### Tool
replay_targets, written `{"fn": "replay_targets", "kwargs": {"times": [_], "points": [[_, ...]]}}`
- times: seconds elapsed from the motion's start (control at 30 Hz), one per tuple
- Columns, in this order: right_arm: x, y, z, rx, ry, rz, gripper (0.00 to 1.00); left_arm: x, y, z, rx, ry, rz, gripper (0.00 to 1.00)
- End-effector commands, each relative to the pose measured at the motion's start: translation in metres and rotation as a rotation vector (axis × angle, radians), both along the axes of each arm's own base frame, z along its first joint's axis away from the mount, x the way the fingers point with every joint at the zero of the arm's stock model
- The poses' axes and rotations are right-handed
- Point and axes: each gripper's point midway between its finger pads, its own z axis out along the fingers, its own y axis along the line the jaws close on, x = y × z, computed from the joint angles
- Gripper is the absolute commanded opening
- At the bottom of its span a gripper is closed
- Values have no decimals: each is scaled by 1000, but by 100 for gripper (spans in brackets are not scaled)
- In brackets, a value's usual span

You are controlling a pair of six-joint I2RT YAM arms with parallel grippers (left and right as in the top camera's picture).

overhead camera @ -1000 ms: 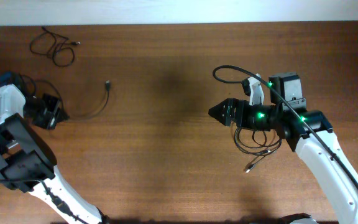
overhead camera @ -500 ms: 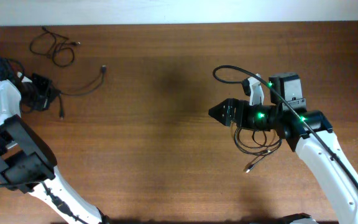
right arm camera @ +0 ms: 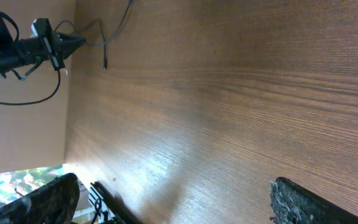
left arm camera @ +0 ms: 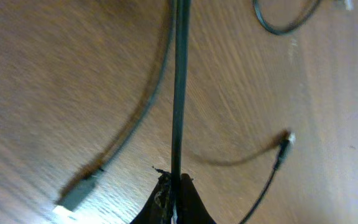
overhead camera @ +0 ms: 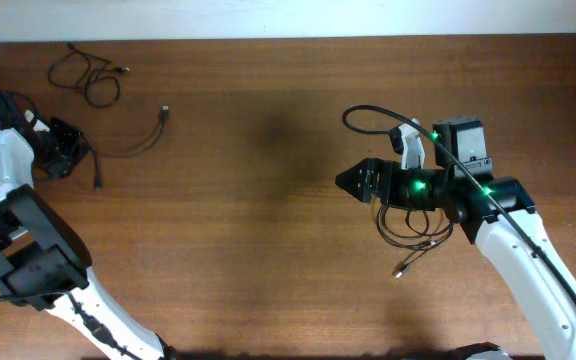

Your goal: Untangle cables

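Observation:
At the table's far left my left gripper [overhead camera: 80, 152] is shut on a thin black cable [overhead camera: 133, 146]. That cable curves right to a small plug [overhead camera: 165, 110], and a short end hangs down [overhead camera: 98, 183]. In the left wrist view the cable [left arm camera: 179, 93] runs straight up from the closed left gripper [left arm camera: 174, 182]. Two plugs [left arm camera: 74, 195] [left arm camera: 284, 145] lie on the wood to either side. My right gripper [overhead camera: 346, 181] points left at centre right. Its fingers [right arm camera: 303, 202] stand wide apart over bare wood, holding nothing. More tangled cables [overhead camera: 415, 232] lie under the right arm.
A separate small cable bundle [overhead camera: 88, 76] lies at the back left corner near the table's far edge. The thicker black arm wire [overhead camera: 373, 112] loops above the right wrist. The left table edge [right arm camera: 70, 106] is close beside the left arm.
The left gripper has pulled back and to the left with the cable in it. The far plug slid up and left with it, and a free end now hangs below the gripper. The right arm stayed still.

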Motion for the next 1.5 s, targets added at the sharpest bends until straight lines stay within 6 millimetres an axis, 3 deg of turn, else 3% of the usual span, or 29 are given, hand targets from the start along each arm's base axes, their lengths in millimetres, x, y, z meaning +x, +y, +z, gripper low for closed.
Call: {"fn": "replay_targets", "kwargs": {"times": [0.0,0.2,0.5,0.67,0.83,0.97,1.03,1.07,1.2,1.3,1.47], "points": [[0,1,0,-11,-12,10,99,-6,14,2,97,18,10,1],[0,1,0,-11,-12,10,99,8,15,5,111,-53,-2,1],[0,1,0,-11,-12,10,98,40,-6,21,87,-188,-77,4],[0,1,0,-11,-12,10,99,36,1,15,150,-135,-51,11],[0,1,0,-11,-12,10,99,15,15,2,223,-14,0,30],[0,1,0,-11,-12,10,99,10,17,0,245,13,-17,56],[0,1,0,-11,-12,10,98,8,16,-1,244,19,-23,75],[0,1,0,-11,-12,10,98,8,16,-1,244,19,-23,76],[0,1,0,-11,-12,10,99,7,14,-2,238,23,-26,76],[0,1,0,-11,-12,10,98,5,11,-3,231,31,-49,66],[1,1,0,-10,-16,10,99,24,-44,9,138,-150,-407,63]]}}
